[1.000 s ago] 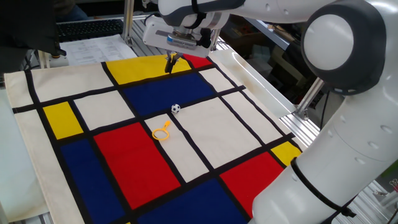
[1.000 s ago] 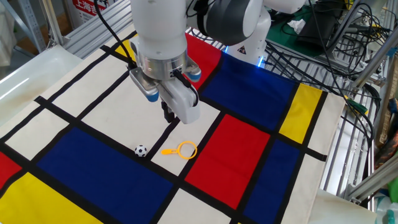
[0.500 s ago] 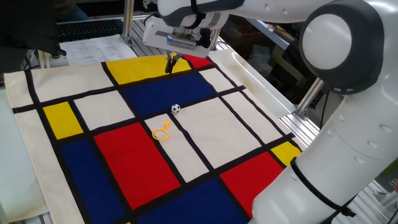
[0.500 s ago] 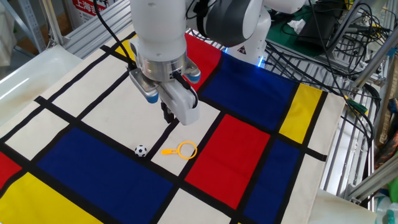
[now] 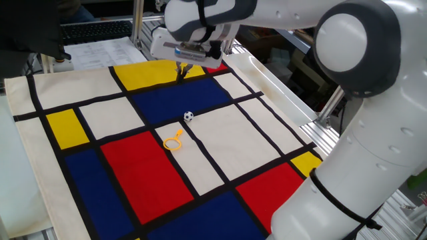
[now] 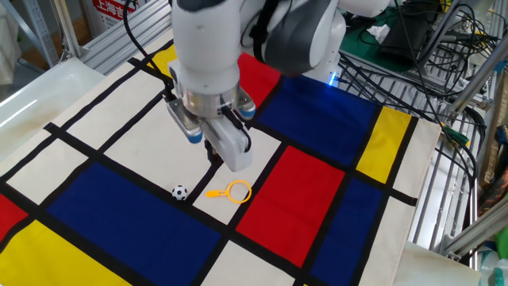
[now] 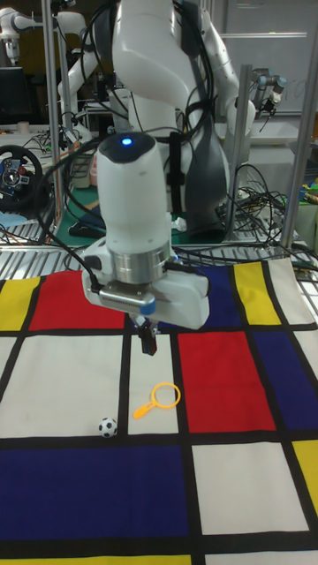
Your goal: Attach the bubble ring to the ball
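Note:
The ball (image 5: 188, 116), tiny and white with black patches, rests on the colour-block cloth near a black line; it also shows as the ball (image 6: 180, 191) and the ball (image 7: 107, 427). The orange-yellow bubble ring (image 5: 173, 142) lies flat a short way from it, apart from the ball, handle pointing toward the ball side. It appears again as the ring (image 6: 236, 191) and the ring (image 7: 163, 395). My gripper (image 7: 148, 340) hangs above the cloth, behind both objects, fingers together and holding nothing. The same gripper (image 5: 181, 70) hovers over the white panels, and the gripper (image 6: 213, 151) points down.
The cloth (image 5: 153, 173) of red, blue, yellow and white panels covers the table. Aluminium rails (image 5: 320, 130) run along the right edge. Cables and a metal grid (image 6: 444, 87) sit beyond the cloth. A white tray edge (image 6: 32, 87) lies at the left.
My hand has moved down slightly, coming a little nearer the ring. The ball and ring have not moved.

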Action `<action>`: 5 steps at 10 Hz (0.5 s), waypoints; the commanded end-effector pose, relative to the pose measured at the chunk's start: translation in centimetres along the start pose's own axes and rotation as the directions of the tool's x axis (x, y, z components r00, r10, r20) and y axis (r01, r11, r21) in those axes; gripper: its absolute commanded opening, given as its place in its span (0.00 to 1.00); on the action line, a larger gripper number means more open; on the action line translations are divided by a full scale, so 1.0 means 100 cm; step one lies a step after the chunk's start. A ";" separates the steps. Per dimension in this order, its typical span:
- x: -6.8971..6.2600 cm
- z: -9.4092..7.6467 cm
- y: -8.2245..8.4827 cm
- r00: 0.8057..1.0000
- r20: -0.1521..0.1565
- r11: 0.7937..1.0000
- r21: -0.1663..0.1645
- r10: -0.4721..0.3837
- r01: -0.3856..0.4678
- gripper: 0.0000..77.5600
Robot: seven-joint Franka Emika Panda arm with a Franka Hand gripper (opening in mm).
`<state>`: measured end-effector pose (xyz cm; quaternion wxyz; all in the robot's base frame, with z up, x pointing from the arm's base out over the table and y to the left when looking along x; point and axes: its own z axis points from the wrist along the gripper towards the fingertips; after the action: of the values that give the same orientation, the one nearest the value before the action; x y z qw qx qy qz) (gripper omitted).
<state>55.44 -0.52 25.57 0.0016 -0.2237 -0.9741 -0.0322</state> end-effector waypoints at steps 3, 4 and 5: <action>0.009 0.055 0.017 0.995 0.008 0.995 0.014 0.097 -0.097 0.00; 0.012 0.066 0.019 0.994 0.011 0.994 0.018 0.111 -0.111 0.00; 0.014 0.074 0.021 0.992 0.012 0.992 0.019 0.128 -0.128 0.00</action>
<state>55.43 1.39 20.05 0.0018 -0.2636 -0.9643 -0.0248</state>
